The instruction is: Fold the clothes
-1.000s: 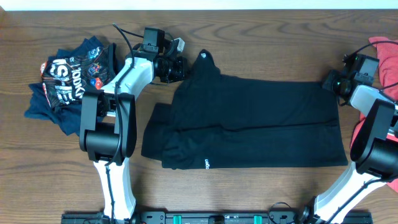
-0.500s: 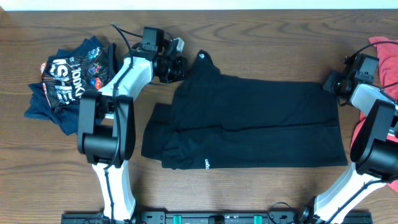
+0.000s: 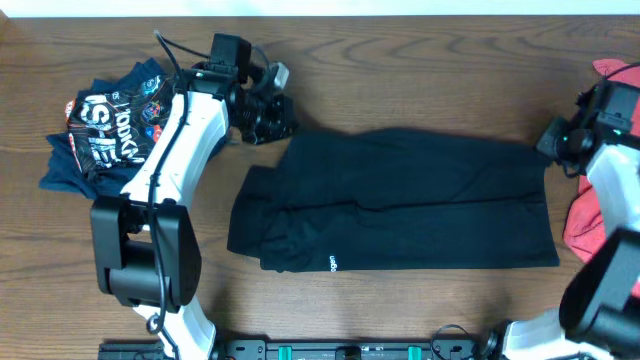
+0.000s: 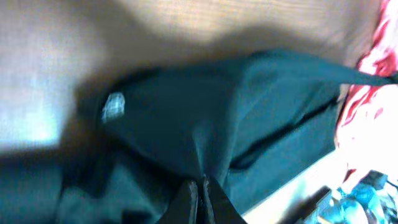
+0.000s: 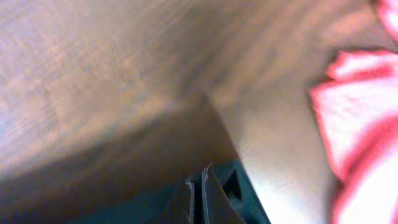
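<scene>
A black T-shirt (image 3: 400, 205) lies spread across the middle of the table, its far edge lifted off the wood. My left gripper (image 3: 277, 125) is shut on the shirt's far left corner and holds it up. In the left wrist view the jaws (image 4: 200, 186) pinch the dark fabric (image 4: 205, 118), with the white neck label (image 4: 113, 106) showing. My right gripper (image 3: 552, 141) is shut on the far right corner. In the right wrist view the jaws (image 5: 199, 186) grip the dark cloth (image 5: 245, 193).
A navy printed garment (image 3: 105, 130) lies crumpled at the far left. A coral-red garment (image 3: 600, 200) lies at the right edge, also in the right wrist view (image 5: 360, 124). The table's front edge runs along the bottom.
Both grippers have risen and pulled outward with the shirt's far corners. The far edge is lifted and stretched straight, and the collar bump at the top left has flattened.
</scene>
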Controlling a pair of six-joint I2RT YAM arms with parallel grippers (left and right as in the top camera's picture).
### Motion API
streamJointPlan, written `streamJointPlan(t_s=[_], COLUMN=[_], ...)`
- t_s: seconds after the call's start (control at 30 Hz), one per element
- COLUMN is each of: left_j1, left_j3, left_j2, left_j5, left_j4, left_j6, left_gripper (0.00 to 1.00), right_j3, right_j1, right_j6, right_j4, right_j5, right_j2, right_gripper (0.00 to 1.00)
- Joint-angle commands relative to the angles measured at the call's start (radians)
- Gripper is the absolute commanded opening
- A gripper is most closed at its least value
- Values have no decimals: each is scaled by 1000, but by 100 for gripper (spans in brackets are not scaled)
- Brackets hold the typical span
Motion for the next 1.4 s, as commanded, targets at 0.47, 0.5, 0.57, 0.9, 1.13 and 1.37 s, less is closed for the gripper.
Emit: streamJointPlan(t_s=[0.47,0.5,0.57,0.9,1.13,1.37], left_j1=[4,4,4,-32,-80,-87], left_j3=[8,7,0,-73,-103,-124], left_j2=[-34,-34,-34,-34,-34,-34], left_j5=[-174,-200,-214,-212,-210,-306], left_j4=[-464,-478,-490,-517,-546,-606], left_j6=[130,130,130,129,129,122], left_gripper=[6,6,6,6,6,15], right_j3=[-3,-3,-3,-3,-4,-4], right_j1=[-15,-16,-16,-17,-17,-17], right_j6=[-18,-18,-18,-18,-18,-18], right_j4=[-346,-351,-360,-389,-396,-443], right_j5=[281,281,281,281,280,269], right_j2=[-50,-50,-50,-50,-49,-49], right_gripper=[1,1,1,1,3,22])
